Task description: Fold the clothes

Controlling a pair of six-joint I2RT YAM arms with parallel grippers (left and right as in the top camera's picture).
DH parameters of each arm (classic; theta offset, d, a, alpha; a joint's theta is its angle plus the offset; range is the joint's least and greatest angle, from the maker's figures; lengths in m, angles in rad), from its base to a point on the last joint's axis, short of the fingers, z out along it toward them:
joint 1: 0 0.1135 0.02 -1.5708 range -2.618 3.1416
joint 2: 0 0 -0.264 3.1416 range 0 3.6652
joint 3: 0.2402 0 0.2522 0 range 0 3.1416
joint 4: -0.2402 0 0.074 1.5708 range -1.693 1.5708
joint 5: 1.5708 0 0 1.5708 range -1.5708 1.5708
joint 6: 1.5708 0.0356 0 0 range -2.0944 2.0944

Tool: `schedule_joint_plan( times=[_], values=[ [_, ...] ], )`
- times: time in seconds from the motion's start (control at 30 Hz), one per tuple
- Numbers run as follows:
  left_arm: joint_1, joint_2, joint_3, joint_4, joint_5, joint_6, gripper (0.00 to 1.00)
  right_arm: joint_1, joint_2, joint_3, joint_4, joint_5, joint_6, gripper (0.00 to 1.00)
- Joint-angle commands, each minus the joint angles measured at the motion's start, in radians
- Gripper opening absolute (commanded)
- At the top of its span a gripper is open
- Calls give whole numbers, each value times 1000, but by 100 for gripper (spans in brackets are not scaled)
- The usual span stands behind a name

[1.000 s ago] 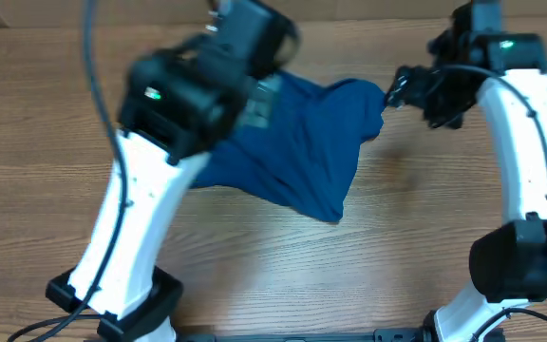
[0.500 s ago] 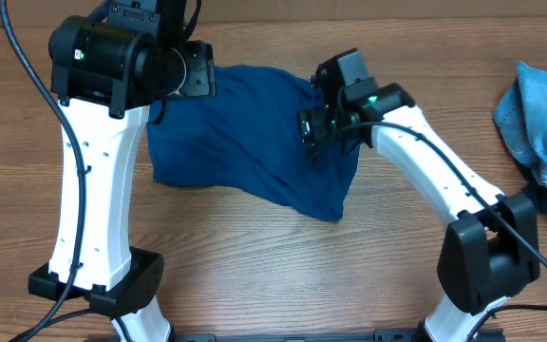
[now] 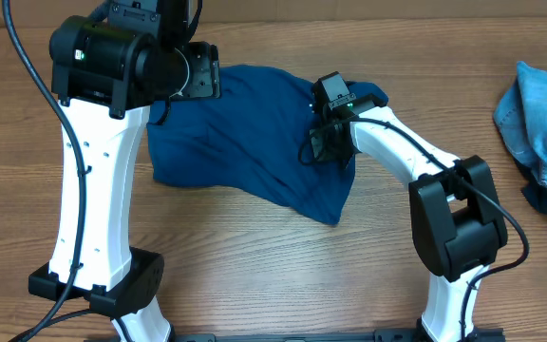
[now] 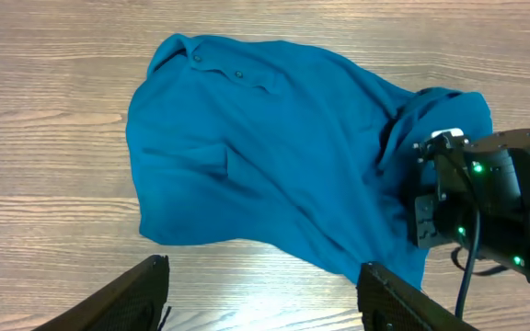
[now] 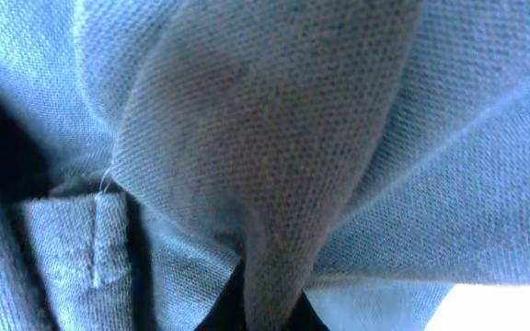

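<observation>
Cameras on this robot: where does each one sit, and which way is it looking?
Overhead: above the table, looking down; left arm, right arm, blue shirt and denim pile show.
Left wrist: high on the left arm, looking down; its open left tool frames the shirt.
Right wrist: pressed against the shirt; pinched fabric and the dark fingertips show.
Shared: overhead and left wrist both show the right tool on the shirt.

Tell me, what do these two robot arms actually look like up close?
Both the left arm and right arm have smooth white shells between bulky black joint housings, each with a small green light. Thin black cables loop alongside. The left jaws, in the wrist view, are two dark flat-tipped prongs.
</observation>
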State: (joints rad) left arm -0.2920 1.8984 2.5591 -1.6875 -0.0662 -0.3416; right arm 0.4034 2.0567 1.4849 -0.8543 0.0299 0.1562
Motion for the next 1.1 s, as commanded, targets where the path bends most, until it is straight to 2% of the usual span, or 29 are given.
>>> schedule_joint_plan(
  times=[0.0,0.17,0.2,0.27,0.37,0.4,0.43,0.53,0.73,0.93,1.07],
  values=[
    [4,0,2,1,6,5,70,-37,-116,26,-36,-2,86,4],
    [4,0,2,-2,4,5,70,-161,-293,26,-94,-1,152,4],
    [4,0,2,-2,5,5,70,-193,-317,26,-103,-2,157,7],
    [4,0,2,-2,4,5,70,-267,-356,26,-129,-9,159,21],
    [4,0,2,-2,4,5,71,-338,-361,25,-183,-42,158,31],
    [4,0,2,-2,4,5,71,-354,-357,21,-202,-58,158,41],
    [4,0,2,-2,4,5,71,-367,-355,14,-222,-62,158,46],
    [4,0,2,-2,5,5,71,-385,-355,8,-254,-58,159,51],
    [4,0,2,-2,4,7,72,-339,-355,8,-243,-226,72,59],
    [4,0,2,-2,5,9,73,-201,-330,8,-170,-154,72,69],
    [4,0,2,-2,5,18,74,-149,-262,8,-101,-121,73,70]
  ],
)
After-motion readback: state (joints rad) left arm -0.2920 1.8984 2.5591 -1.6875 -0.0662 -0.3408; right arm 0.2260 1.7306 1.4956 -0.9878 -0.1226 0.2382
